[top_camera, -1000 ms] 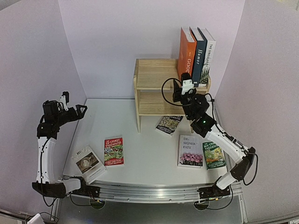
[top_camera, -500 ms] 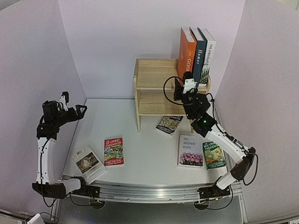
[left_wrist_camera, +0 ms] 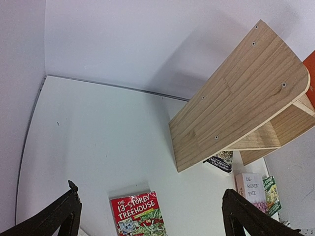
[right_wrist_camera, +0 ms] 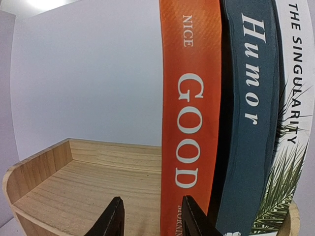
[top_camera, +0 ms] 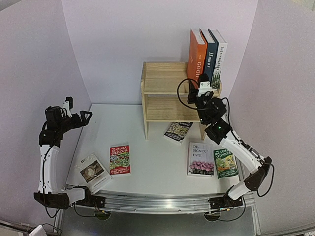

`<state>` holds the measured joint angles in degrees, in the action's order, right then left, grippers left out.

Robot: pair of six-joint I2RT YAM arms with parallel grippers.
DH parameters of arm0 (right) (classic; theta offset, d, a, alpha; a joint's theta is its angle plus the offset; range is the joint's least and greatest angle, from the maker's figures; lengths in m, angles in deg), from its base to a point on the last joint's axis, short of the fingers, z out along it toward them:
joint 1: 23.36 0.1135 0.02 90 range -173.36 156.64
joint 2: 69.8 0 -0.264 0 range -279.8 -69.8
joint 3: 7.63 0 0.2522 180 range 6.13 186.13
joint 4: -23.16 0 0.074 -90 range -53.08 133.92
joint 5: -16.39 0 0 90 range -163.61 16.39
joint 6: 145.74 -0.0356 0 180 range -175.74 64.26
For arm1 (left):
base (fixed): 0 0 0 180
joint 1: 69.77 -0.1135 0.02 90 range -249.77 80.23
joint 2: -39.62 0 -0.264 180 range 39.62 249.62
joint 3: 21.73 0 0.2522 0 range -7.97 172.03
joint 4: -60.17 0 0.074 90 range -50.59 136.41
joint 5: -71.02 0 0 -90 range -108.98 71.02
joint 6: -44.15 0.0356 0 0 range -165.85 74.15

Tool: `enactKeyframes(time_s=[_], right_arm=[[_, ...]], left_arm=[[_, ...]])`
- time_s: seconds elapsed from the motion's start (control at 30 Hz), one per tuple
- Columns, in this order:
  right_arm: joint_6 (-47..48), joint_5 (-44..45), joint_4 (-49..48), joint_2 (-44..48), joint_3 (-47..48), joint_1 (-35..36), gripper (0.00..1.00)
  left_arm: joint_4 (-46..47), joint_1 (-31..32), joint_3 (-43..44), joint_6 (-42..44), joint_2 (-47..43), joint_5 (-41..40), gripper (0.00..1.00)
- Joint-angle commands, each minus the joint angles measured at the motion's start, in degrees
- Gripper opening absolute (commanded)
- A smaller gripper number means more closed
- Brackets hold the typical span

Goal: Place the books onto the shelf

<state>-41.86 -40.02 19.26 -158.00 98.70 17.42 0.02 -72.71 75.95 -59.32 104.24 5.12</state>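
Nearest the arm bases, five books are left lying flat on the worktop (top_camera: 152, 182): a brown-patterned book (top_camera: 92, 170), a red book (top_camera: 120, 159), a white book (top_camera: 200, 158), a green book (top_camera: 225, 162) and, a little farther back, a dark patterned book (top_camera: 177, 131). They are judged to be light paperbacks, fairly stiff yet bendable, with glossy covers likely to slip. A hold across the spine edge is thought best, since a flat cover offers the fingers little. The left pincer (left_wrist_camera: 150, 189) is held wide and empty, well above the red book. Farther off, the right pincer (right_wrist_camera: 152, 199) is seen partly parted with nothing gripped, just before the orange book (right_wrist_camera: 189, 123), which is stood upright beside a teal book (right_wrist_camera: 248, 123) and a white-spined book (right_wrist_camera: 298, 98) on the shelf (top_camera: 162, 93), at the right end of its top tier.
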Motion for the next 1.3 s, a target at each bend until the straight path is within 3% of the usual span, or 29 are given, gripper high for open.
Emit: enactKeyframes(time_s=[0.0,0.6,1.27], right_arm=[[1.9,3.5,-2.2,-3.1,4.5,-0.7,0.36],[9.5,12.2,-12.5,-9.6,9.1,-0.9,0.21],[8.8,13.1,-13.1,-9.4,9.2,-1.7,0.23]], left_arm=[[2.0,-0.1,0.5,0.6,-0.7,0.8,1.0],[1.8,-0.1,0.6,1.0,-0.6,0.6,1.0],[1.8,-0.1,0.0,1.2,-1.0,0.5,1.0]])
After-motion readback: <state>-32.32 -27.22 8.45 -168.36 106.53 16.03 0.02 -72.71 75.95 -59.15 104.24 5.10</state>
